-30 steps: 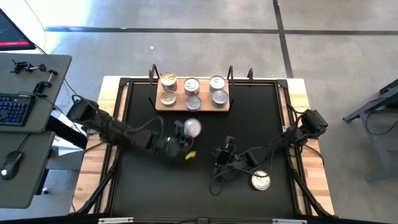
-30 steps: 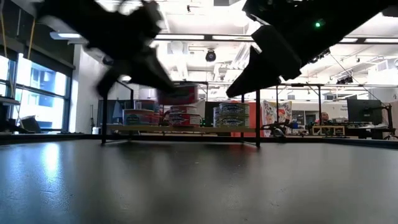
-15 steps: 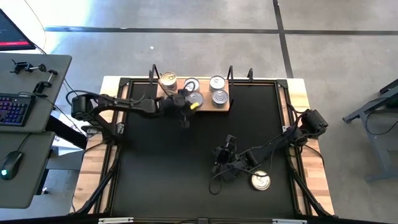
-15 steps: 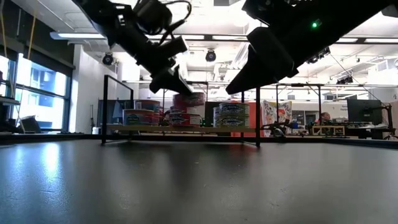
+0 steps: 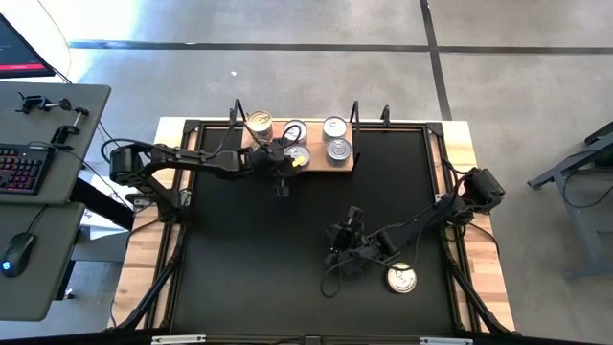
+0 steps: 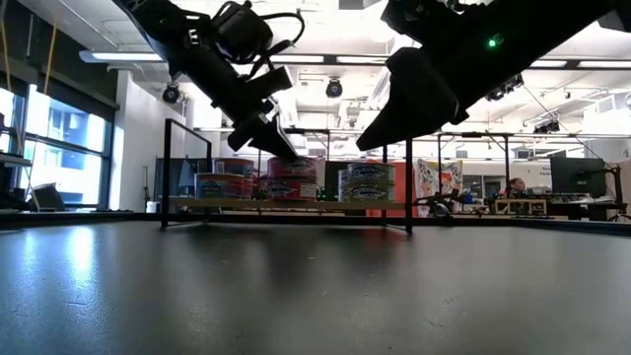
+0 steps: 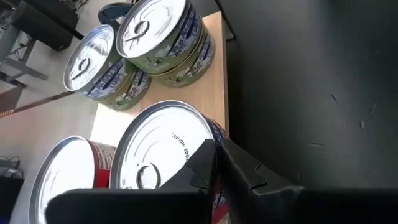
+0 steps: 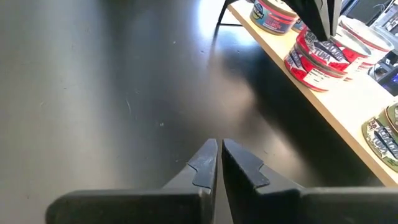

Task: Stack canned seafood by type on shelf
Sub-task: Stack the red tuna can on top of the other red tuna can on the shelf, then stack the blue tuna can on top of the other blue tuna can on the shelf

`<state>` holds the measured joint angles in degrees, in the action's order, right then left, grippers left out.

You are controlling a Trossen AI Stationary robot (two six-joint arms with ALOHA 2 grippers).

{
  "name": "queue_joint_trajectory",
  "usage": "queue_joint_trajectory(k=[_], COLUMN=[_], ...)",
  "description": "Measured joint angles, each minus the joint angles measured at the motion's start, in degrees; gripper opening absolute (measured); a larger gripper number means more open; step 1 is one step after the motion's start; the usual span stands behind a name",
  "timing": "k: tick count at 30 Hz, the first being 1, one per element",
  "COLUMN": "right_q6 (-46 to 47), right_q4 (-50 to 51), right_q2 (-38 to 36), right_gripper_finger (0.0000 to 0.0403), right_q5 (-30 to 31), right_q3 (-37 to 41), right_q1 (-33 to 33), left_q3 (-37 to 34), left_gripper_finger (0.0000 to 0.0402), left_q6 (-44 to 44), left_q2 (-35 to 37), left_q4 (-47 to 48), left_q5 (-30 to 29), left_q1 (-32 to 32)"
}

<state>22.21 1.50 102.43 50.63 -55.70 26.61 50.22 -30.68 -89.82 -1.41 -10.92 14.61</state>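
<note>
High view, from the near edge: a lone tin [image 5: 401, 279] lies on the black mat [image 5: 239, 268] beside the right gripper [image 5: 337, 244], which hangs over the mat with its jaws pressed together and empty; its own wrist view confirms the fingers [image 8: 205, 163] nearly touching above bare mat. Farther back, the left gripper [image 5: 283, 163] reaches over the front edge of the shelf [image 5: 343, 161] at the mat's far side, its jaws also closed and gripping nothing.

From above the arm hides part of the middle tins; the left wrist view shows what lies under it: the closed fingers [image 7: 205, 165] rest over the rim of a silver-lidded tin [image 7: 158, 149], with a red-sided tin [image 7: 65, 168] beside it and two stacks of green-labelled tins [image 7: 163, 34] farther along the board.

Low view alone shows heights: the shelf board [image 6: 286, 204] stands raised on thin black legs, tins stacked two high on it, and the left gripper [image 6: 281, 148] tips down onto the middle stack [image 6: 294, 177] while the right arm hangs well above the worktop.
</note>
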Motion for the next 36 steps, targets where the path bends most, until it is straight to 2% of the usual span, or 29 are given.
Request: queue_joint_trajectory(k=[11,15,18,20,23,27,32,34,36], right_q6=[0.1,-3.2,-5.8,-3.5,8.9,32.3,58.1,64.2,68.0], right_q4=[0.0,0.2,2.3,8.0,18.7,34.4,47.4,48.6,49.3], right_q2=[0.0,-1.7,-5.1,-7.6,-11.0,-12.5,-12.4,-11.7,-11.3], right_gripper_finger=[0.0014,0.0014,0.0014,0.0014,0.0014,0.0014,0.0014,0.0014,0.0014], right_q5=[0.0,-0.9,-6.4,-14.4,-29.4,-42.2,-49.8,-52.9,-53.4], right_q3=[0.0,-0.8,-2.7,-4.3,-7.3,-9.7,-7.8,-5.9,-4.0], right_q1=[-1.5,-0.7,1.2,2.6,5.3,10.4,17.7,20.1,21.6], left_q3=[0.0,0.8,2.2,2.8,2.8,2.8,2.0,1.9,2.0], left_gripper_finger=[0.0059,0.0075,0.0078,0.0077,0.0073,0.0065,0.0057,0.0053,0.0049], left_q6=[2.1,7.2,11.5,13.5,14.7,15.5,17.5,18.1,18.5], left_q2=[0.0,1.6,3.6,4.9,6.6,7.1,6.6,6.6,6.6], left_q4=[0.1,0.6,2.2,3.3,4.0,5.2,5.9,7.8,8.9], left_q5=[-4.7,-5.1,-5.6,-6.8,-7.4,-7.7,-8.1,-8.8,-10.4], left_q1=[-0.1,-2.7,-6.0,-8.6,-12.5,-17.0,-21.2,-22.8,-24.6])
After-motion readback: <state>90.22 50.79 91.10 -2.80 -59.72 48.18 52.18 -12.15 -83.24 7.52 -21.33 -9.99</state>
